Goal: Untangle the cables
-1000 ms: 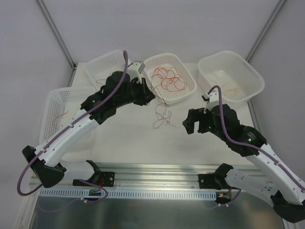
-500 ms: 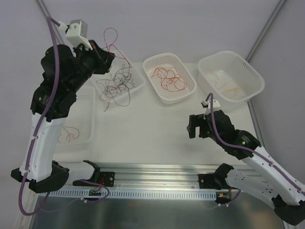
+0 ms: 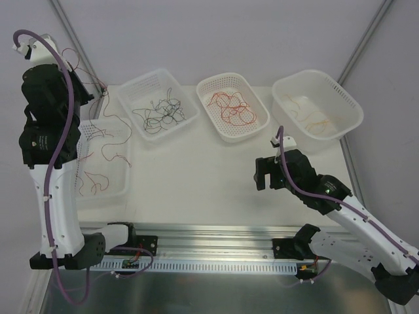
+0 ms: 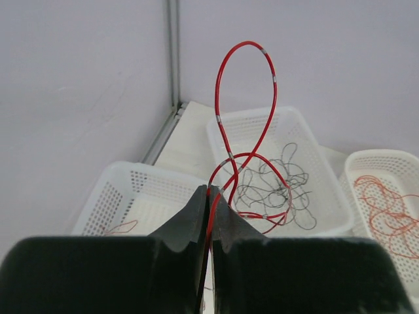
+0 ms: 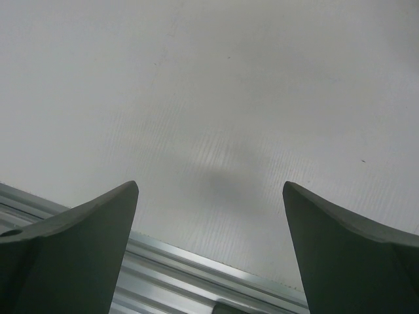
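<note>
High over the far-left basket [image 3: 126,176], a red cable [image 4: 247,43] is being held up by the left gripper [image 4: 209,193], and those fingers are pinching fully together on it, the strand running right down the seam between them. One tall loop is standing up above the grip, and a second, rounder loop is curling just beyond the fingertips. From overhead, the cable's loose lengths are trailing down off the raised arm and dangling over that far-left basket, where a few more red cables [image 3: 95,180] are lying on the bottom.

Moving right along the back row: black cables [image 3: 160,114] are sitting in a knotted heap in the second basket [image 3: 177,129], red and orange cables [image 3: 229,108] are coiling in the third basket [image 3: 239,135], and pale orange strands [image 3: 314,121] are resting in the fourth basket [image 3: 334,131].

Over on the other side, the right gripper [image 5: 209,186] is hovering low with its fingers spread wide, gripping nothing, looking down on bare white table [image 5: 262,78] beside the metal rail [image 5: 196,261] at the near edge.
</note>
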You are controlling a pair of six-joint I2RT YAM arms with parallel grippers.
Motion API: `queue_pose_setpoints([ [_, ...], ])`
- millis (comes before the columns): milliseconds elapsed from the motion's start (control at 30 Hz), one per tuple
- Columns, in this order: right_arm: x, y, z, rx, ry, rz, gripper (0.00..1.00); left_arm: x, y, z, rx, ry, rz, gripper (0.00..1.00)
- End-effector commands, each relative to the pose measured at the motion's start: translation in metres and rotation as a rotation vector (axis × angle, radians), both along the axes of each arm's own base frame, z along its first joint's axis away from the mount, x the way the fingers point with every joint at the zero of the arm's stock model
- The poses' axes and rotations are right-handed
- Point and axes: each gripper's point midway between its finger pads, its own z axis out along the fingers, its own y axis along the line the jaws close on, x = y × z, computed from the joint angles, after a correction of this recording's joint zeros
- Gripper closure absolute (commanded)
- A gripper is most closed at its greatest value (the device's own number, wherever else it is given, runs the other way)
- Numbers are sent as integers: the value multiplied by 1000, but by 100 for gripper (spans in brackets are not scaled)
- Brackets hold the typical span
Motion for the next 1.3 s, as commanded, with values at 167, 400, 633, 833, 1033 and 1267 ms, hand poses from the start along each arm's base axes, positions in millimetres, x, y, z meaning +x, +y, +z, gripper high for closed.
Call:
queue_pose_setpoints([
  [167,1,8,1,13,10,21,3,19,57,-52,-8,134,140,100],
  [400,0,11,-2,10,26,31,3,27,91,-111,-49,241,253,100],
  [633,-2,11,-7,4,46,37,3,15,124,-227,-245,431,399,91],
  [833,-2,11,-10,-3,53,39,3,3,118,-270,-377,493,381,19],
  [1033,0,19,-14,7,65,51,3,-5,79,-272,-469,468,238,1],
  [1267,2,24,-18,11,67,66,3,-30,13,-281,-513,453,121,1],
])
